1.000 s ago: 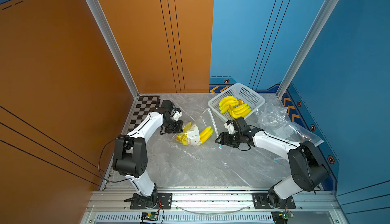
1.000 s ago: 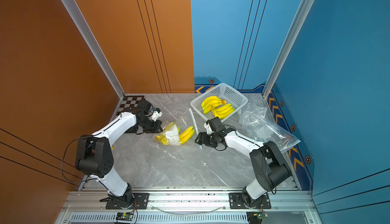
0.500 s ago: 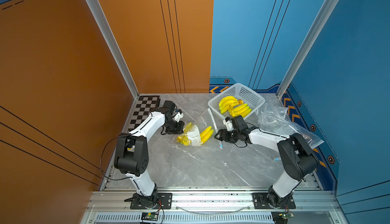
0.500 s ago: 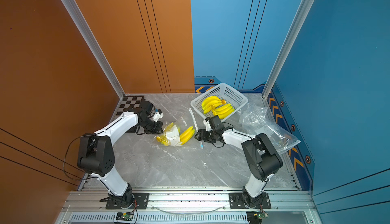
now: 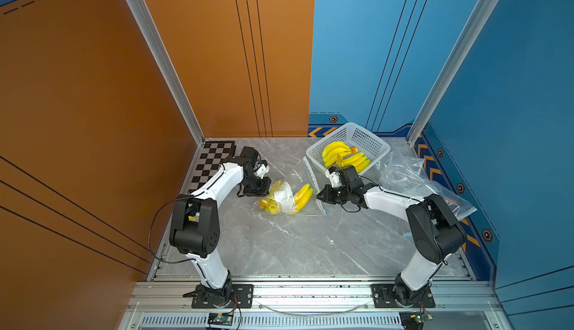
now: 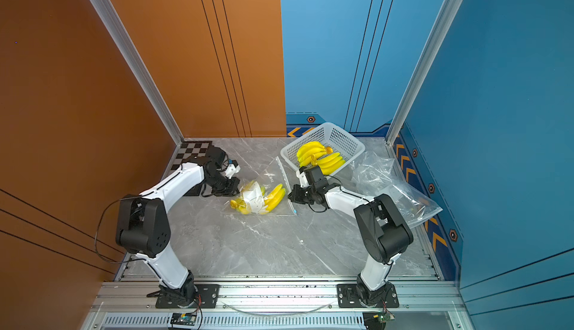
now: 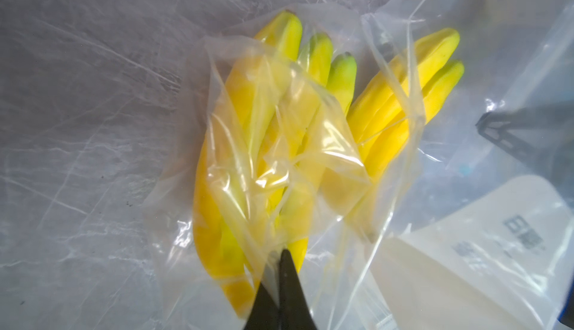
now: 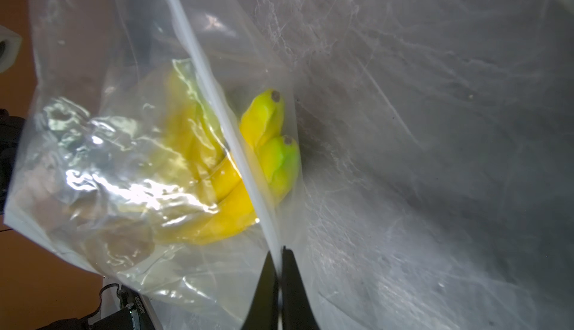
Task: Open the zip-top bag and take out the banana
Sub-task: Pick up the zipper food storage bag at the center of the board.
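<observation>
Top views: marble table point(image 5: 279, 244), orange wall point(image 5: 93, 80), blue wall point(image 5: 357, 49); left gripper point(image 5: 269, 186), right gripper point(image 5: 318, 195) pinching zip-top bag point(image 5: 299, 176).

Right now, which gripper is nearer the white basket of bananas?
Right. The right gripper grips the zip-top bag near the basket; the left gripper grips the bag's opposite side, farther off.

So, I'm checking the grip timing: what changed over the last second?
The right tool eased in toward the zip-top bag and closed from open onto its zip edge. The left tool stayed shut on the bag's opposite end. The banana inside the bag and the basket did not move.
</observation>
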Motion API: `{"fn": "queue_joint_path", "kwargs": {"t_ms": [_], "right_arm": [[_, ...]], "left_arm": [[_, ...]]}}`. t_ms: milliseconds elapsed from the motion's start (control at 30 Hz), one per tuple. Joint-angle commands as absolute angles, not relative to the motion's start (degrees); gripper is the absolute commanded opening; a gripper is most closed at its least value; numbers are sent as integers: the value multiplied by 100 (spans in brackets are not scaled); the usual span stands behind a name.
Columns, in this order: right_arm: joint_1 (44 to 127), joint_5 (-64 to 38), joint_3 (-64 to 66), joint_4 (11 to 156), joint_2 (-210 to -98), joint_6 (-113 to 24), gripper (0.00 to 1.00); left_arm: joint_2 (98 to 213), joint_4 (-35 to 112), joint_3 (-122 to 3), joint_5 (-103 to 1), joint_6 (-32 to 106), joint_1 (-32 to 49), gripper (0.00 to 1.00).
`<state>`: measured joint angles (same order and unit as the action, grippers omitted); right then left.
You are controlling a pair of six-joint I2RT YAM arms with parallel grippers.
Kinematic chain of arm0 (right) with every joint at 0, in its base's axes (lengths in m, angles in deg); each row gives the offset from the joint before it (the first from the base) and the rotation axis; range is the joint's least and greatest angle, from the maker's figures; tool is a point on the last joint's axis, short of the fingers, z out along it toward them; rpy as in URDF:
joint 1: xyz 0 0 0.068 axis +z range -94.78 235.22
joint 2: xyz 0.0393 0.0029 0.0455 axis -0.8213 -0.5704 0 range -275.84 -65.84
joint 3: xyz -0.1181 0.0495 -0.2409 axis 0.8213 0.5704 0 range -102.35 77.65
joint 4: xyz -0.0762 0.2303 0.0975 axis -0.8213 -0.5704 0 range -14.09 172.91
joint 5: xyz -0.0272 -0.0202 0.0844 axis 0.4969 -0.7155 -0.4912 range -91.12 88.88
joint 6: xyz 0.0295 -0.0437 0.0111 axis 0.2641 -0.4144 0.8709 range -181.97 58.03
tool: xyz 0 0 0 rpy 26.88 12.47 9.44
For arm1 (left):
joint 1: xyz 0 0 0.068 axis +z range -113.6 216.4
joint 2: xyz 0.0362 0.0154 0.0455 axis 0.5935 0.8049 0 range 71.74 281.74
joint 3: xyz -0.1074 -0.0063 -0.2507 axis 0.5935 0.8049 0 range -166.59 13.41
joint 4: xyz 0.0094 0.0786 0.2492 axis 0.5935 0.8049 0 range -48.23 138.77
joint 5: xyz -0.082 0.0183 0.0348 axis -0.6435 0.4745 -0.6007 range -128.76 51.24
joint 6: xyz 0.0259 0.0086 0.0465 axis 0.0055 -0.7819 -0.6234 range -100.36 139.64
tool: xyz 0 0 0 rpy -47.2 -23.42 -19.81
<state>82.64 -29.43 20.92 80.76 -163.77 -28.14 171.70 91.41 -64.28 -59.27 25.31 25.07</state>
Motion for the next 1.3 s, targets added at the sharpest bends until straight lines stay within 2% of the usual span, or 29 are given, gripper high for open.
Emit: {"fn": "queue_joint_path", "kwargs": {"t_ms": [0, 67, 100, 133, 267, 367, 433, 567, 833, 1067, 1167, 1267], "right_arm": [[8325, -2818, 2097, 7861, -15782, -2496, 0], [8377, -2480, 2062, 7593, -15419, -2158, 0], [8415, -2321, 2023, 7467, -15277, -1978, 0], [8452, -2146, 1954, 7311, -15083, -1763, 0], [8670, -1159, 1537, 6636, -14447, -541, 0], [9187, -183, 1435, 6684, -14042, 468, 0], [9753, 710, 1259, 6608, -13866, 965, 0], [10518, 1699, 633, 6385, -13975, 1430, 0], [10969, 1873, 139, 6711, -14236, 1628, 0], [11050, 1967, 354, 6759, -14021, 1769, 0], [11067, 1916, 345, 6710, -13985, 1792, 0], [11097, 1845, 326, 6586, -13963, 1905, 0]], "left_arm": [[16941, 9349, -6608, -5752, 2664, 2540, 19], [16705, 9361, -6656, -5643, 2739, 2573, 58], [16565, 9347, -6678, -5570, 2768, 2582, 71], [16388, 9349, -6715, -5492, 2788, 2594, 97], [15683, 9353, -6965, -5308, 2806, 2542, 98], [15283, 9335, -6999, -5276, 2934, 2280, 98], [14905, 9199, -6934, -4959, 2864, 1768, 98], [13990, 8624, -6559, -4381, 2762, 793, 98], [12477, 8160, -5532, -4435, 2525, 301, 98], [11447, 7407, -4605, -5226, 1798, -181, 100], [11355, 7393, -4203, -4921, 1138, -637, 100], [11346, 7326, -4035, -3821, 215, -1270, 98]]}}
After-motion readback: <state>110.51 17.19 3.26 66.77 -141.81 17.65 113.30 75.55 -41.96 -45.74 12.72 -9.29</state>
